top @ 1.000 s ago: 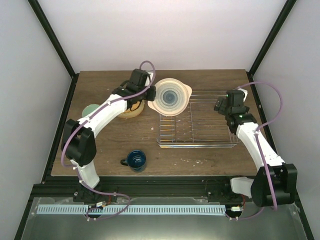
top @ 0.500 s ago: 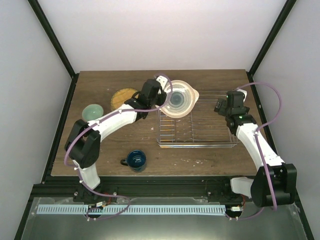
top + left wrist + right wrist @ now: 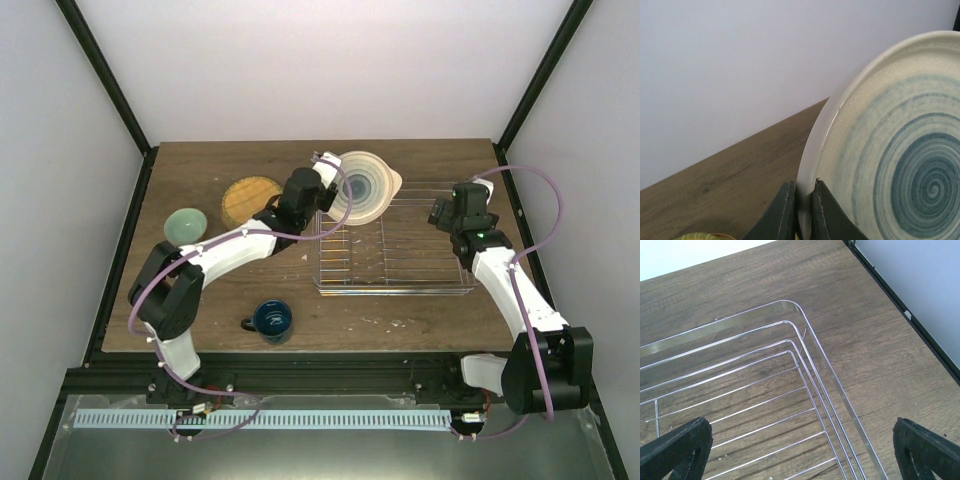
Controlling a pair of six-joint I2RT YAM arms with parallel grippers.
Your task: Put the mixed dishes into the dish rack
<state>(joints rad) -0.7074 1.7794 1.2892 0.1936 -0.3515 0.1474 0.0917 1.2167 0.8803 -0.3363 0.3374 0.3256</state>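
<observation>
Broadly, the wooden table (image 3: 420,160) carries everything, and the dish rack (image 3: 400,262), a silver wire rectangle, sits on its right half. The cream plate with teal rings (image 3: 365,188) is held up on edge above the rack's far left corner, its ringed face tilted toward the near side; whether its lower rim touches the wires cannot be told. The left gripper (image 3: 803,212) has its two dark fingers pinched nearly together on that plate's rim, one on the face side and one on the back. The yellow-orange plate (image 3: 250,200) lies flat to the left of the rack, level with its far end. The small pale mint bowl (image 3: 185,225) stands further left of the rack, beyond that plate, and upright. The dark blue mug (image 3: 272,318) stands off the rack's near left corner, mouth up, its handle pointing left. The right gripper (image 3: 801,447) hangs over the rack's far right corner with its jaws spread wide and nothing between them, only rack wires and bare wood below.
</observation>
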